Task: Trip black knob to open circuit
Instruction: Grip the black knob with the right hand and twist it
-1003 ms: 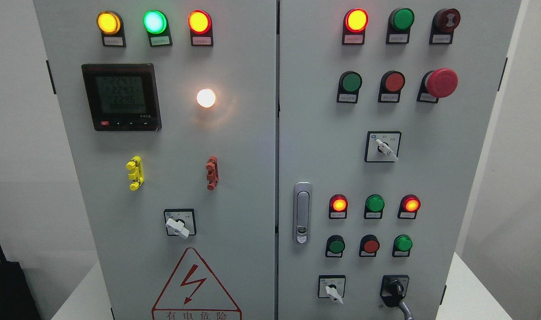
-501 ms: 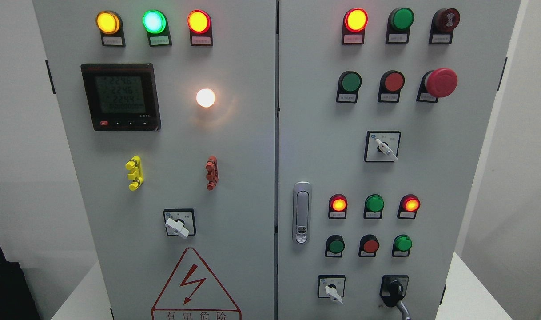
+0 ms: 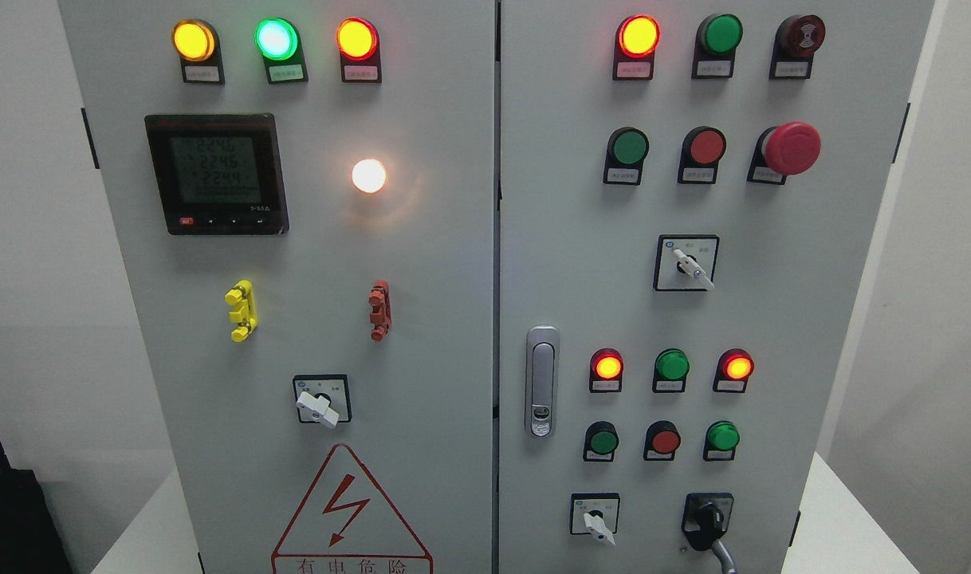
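Note:
The black knob sits at the bottom right of the cabinet's right door, in a black square mount, with its handle pointing down and slightly right. A thin grey curved piece rises from the bottom edge and ends just under the knob. It is too small and too cropped to tell whether it is a finger of my right hand. No other part of either arm shows.
A white selector switch sits left of the knob, and a red mushroom button is at upper right. Lit and unlit pilot lamps cover both doors. The door latch is near the centre seam. White floor lies beside the cabinet.
The whole view has drifted a few pixels left and the meter digits have flickered. The knob and the grey piece under it have not moved.

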Controlling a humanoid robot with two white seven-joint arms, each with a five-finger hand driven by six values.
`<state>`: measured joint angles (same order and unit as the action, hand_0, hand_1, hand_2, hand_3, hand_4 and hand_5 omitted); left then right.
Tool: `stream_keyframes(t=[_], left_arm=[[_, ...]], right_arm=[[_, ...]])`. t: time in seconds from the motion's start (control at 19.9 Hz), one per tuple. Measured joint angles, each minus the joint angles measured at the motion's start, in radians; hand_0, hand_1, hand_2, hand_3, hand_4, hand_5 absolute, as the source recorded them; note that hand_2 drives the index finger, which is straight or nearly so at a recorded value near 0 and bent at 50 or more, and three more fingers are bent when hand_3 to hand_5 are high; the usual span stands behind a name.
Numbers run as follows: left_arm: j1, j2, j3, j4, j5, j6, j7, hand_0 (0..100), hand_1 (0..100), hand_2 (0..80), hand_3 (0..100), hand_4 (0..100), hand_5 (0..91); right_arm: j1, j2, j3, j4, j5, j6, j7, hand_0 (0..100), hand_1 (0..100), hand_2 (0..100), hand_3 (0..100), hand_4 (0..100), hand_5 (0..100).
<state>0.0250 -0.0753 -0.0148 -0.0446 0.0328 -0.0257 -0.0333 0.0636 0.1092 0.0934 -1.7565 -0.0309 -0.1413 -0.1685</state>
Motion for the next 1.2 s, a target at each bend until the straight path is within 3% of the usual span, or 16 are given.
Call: stream_keyframes(t=[1.2], left_arm=[[0.000, 0.000, 0.000, 0.000, 0.000, 0.000, 0.000, 12, 39, 0.0, 0, 0, 0.0]], right_arm=[[-0.007, 0.001, 0.019, 0.001, -0.023, 0.002, -0.009, 0, 0, 8, 100, 100, 100]])
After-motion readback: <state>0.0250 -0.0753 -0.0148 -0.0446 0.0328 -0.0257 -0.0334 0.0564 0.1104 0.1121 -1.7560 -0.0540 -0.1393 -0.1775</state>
